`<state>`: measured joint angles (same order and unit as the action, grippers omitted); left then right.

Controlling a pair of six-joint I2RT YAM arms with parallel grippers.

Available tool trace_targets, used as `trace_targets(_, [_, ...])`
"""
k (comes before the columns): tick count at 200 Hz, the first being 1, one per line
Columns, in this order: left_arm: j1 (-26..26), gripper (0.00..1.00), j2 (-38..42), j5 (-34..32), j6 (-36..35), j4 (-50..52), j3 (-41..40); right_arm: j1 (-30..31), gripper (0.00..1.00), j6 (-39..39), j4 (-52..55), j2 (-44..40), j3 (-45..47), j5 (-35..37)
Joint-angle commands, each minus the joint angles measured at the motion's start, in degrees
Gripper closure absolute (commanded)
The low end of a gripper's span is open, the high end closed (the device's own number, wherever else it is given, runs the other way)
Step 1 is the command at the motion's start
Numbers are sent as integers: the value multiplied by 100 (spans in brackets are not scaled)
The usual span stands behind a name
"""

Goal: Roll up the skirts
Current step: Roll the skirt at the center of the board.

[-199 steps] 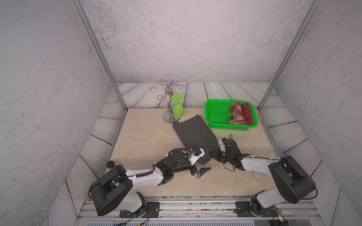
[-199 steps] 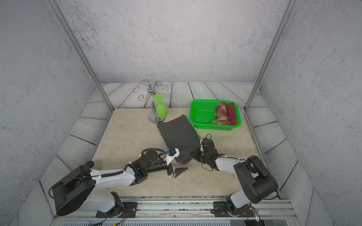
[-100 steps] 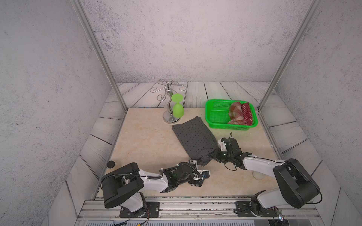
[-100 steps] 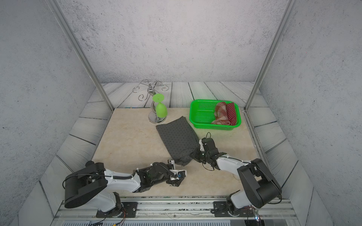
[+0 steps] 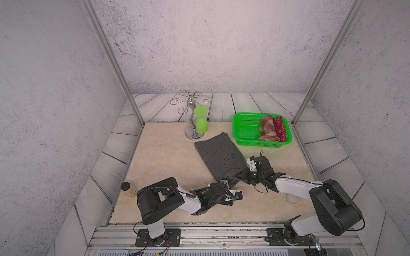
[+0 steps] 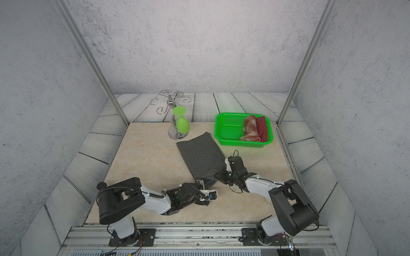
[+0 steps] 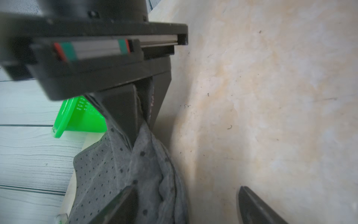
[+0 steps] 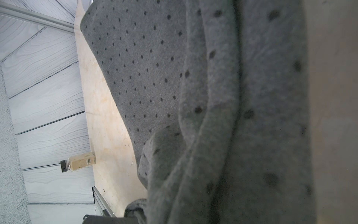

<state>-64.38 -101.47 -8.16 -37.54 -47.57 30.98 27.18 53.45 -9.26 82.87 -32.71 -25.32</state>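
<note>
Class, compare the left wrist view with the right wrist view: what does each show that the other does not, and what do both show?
Only the left wrist view: the right end effector shut on the dark grey black-dotted cloth skirt, a corner of the bright green plastic basket, and the left end effector with its jaws open. Only the right wrist view: the small clear black-capped bottle and a silver metal frame post. Both: the grey skirt and the beige tabletop.

Both top views high, forward-facing, same table (image 5: 168,155); wrist views close, seemingly low, on grey skirt (image 8: 145,58)
</note>
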Motion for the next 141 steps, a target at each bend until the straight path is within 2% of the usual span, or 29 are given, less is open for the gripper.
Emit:
trace_targets(1, [85,17,-345,-227,-74,-688,92,-2,88,27,-20,-215,57,-210])
trace_targets(19, [110,20,-515,-284,-51,-831,172,-5,88,6,45,-299,135,-184])
trace_targets(35, [119,28,-607,-340,-34,-935,200,-3,87,7,40,-340,177,-207])
trace_targets(41, [118,33,-634,-374,-32,-971,207,-3,88,6,36,-342,193,-220])
trace_targets(47, [118,49,-658,-452,-19,-991,223,-10,88,7,33,-342,201,-228])
trace_targets(60, [146,92,-663,-603,61,-1096,188,-7,87,2,18,-343,225,-225])
trace_targets(64, [158,100,-671,-631,84,-1159,161,-5,87,14,6,-334,230,-227])
trace_targets(89, [218,100,-537,-593,317,-1162,26,-6,86,9,-25,-329,269,-216])
trace_targets(109, [394,100,-297,-327,978,-1009,-118,-5,84,16,-49,-421,379,-130])
trace_targets(134, [740,100,-67,289,2027,-650,-213,-9,70,-21,-111,-821,669,57])
trace_targets(141, [804,100,-69,413,2257,-595,-216,-3,61,-52,-68,-969,741,136])
